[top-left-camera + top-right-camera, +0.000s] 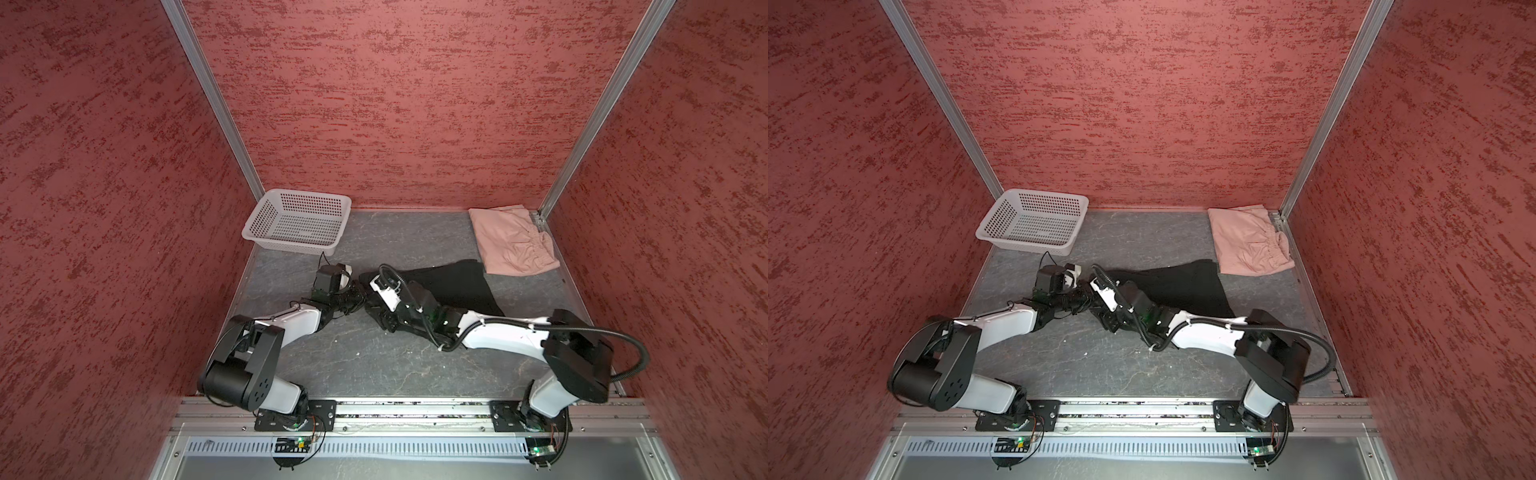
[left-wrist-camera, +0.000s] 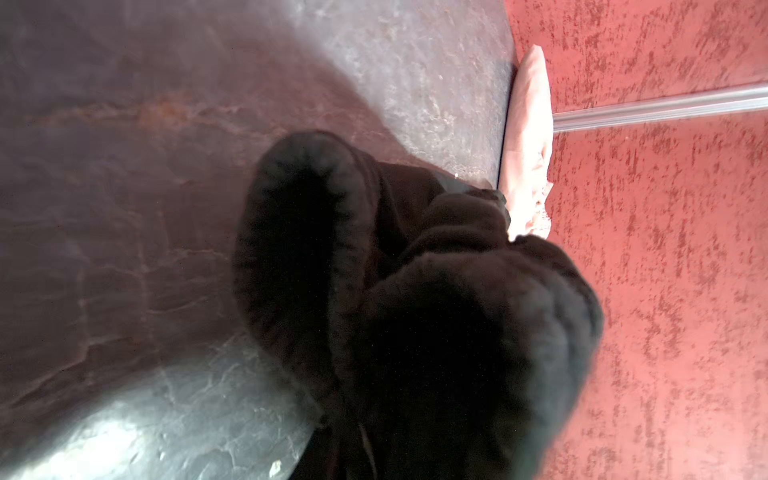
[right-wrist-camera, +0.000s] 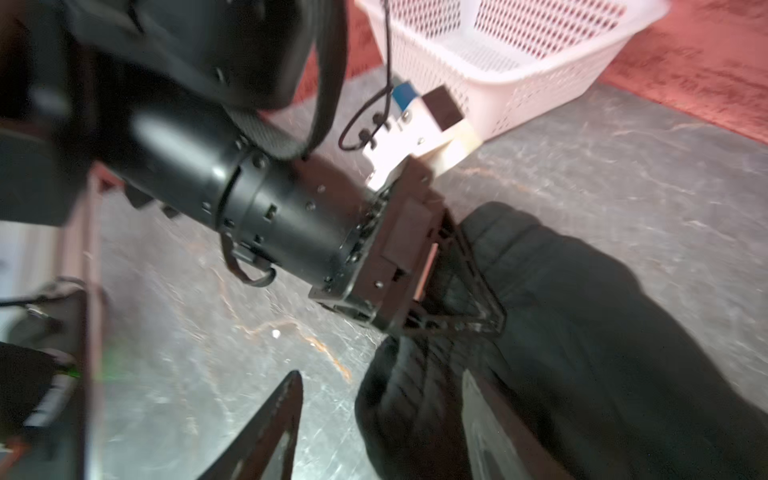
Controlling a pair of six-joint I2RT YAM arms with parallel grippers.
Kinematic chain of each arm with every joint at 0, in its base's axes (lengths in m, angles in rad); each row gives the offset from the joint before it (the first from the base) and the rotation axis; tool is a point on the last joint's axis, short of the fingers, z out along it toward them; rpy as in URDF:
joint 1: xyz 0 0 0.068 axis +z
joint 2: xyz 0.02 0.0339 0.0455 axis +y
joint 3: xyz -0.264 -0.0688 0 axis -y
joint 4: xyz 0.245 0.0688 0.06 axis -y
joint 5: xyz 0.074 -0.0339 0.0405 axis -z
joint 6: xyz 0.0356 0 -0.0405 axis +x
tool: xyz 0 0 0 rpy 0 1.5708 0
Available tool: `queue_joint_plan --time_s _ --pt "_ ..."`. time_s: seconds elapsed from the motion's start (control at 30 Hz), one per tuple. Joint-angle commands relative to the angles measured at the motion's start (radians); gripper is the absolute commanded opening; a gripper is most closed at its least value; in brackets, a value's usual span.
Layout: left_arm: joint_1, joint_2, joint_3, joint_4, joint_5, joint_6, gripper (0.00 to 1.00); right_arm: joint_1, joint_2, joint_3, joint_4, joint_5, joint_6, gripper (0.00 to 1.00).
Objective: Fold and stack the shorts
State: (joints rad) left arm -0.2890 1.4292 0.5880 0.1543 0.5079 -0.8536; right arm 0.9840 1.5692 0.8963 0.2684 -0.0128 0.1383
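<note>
We judge ourselves early in folding the black shorts (image 1: pixel 457 282), their bunched waistband pinched by the left gripper (image 3: pixel 486 316) with the right gripper (image 3: pixel 380 382) spread just beside it, so next comes drawing the cloth flat, well short of the folded pink shorts (image 1: pixel 511 241).

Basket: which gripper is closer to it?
Left. The left gripper pinches the black shorts in front of the basket, with a gap between. The right gripper, open, sits farther back, toward the robot.

Robot lab test cell: red textured panels (image 1: pixel 395 104), aluminium profiles (image 1: pixel 208 95), 2 rail-mounted arms (image 1: pixel 291 320).
</note>
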Motion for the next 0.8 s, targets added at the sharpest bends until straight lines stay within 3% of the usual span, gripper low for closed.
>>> queue_joint_plan --time_s 0.0,0.13,0.27,0.43,0.67,0.77 --pt "-0.001 -0.086 0.071 -0.218 -0.066 0.139 0.25 -0.116 -0.107 -0.045 -0.018 -0.041 0.196 0.58" --pt "0.001 -0.160 0.134 -0.385 -0.099 0.227 0.24 -0.249 -0.065 -0.020 -0.180 -0.091 0.290 0.30" --pt "0.005 -0.199 0.164 -0.451 -0.086 0.267 0.25 -0.303 0.028 -0.015 -0.146 -0.159 0.305 0.10" --pt "0.005 -0.207 0.195 -0.498 -0.058 0.296 0.29 -0.329 0.187 0.075 -0.066 -0.297 0.292 0.11" --pt "0.001 -0.214 0.231 -0.574 -0.031 0.335 0.30 -0.359 0.386 0.264 -0.095 -0.307 0.282 0.15" --pt "0.002 -0.220 0.254 -0.636 -0.056 0.364 0.29 -0.364 0.474 0.315 -0.103 -0.370 0.301 0.21"
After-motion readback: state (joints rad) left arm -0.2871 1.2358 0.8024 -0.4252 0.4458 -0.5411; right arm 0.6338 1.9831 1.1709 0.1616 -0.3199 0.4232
